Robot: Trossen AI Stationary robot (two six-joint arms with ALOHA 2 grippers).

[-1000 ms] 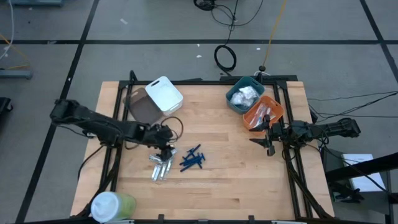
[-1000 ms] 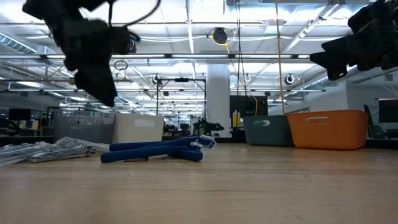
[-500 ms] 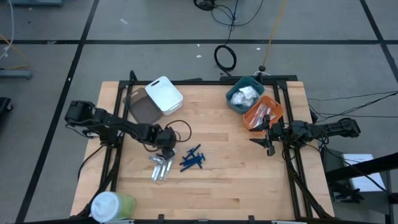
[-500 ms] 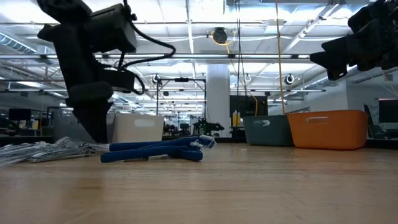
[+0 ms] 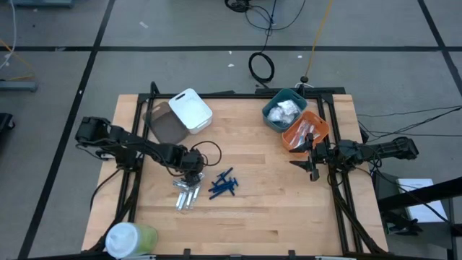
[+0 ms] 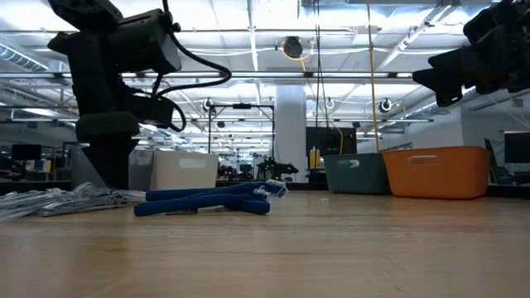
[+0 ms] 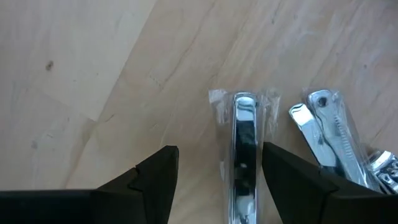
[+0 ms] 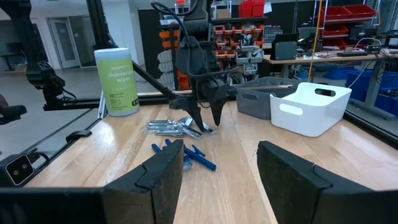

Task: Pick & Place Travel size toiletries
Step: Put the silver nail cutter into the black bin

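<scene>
Several silver clippers in clear wrappers (image 5: pixel 186 195) lie in a heap on the wooden table, with dark blue sticks (image 5: pixel 224 184) just to their right. My left gripper (image 5: pixel 191 175) points steeply down over the heap's far end, open. In the left wrist view its fingers (image 7: pixel 155 177) stand on either side of one wrapped silver clipper (image 7: pixel 244 143); I see no touch. A second clipper (image 7: pixel 326 130) lies beside it. My right gripper (image 8: pixel 217 168) waits open and level at the table's right edge (image 5: pixel 312 162).
A white bin (image 5: pixel 190 110) and a dark clear bin (image 5: pixel 162 124) stand at the far left. A teal bin (image 5: pixel 284 108) and an orange bin (image 5: pixel 307 130), both with items inside, stand at the far right. A green wipes canister (image 5: pixel 130 238) stands at the near left corner.
My left gripper has come down toward the silver heap and tipped from a slant to point steeply down, staying open. Most of the descent came first; lately it has hardly moved. The items on the table have not moved.
</scene>
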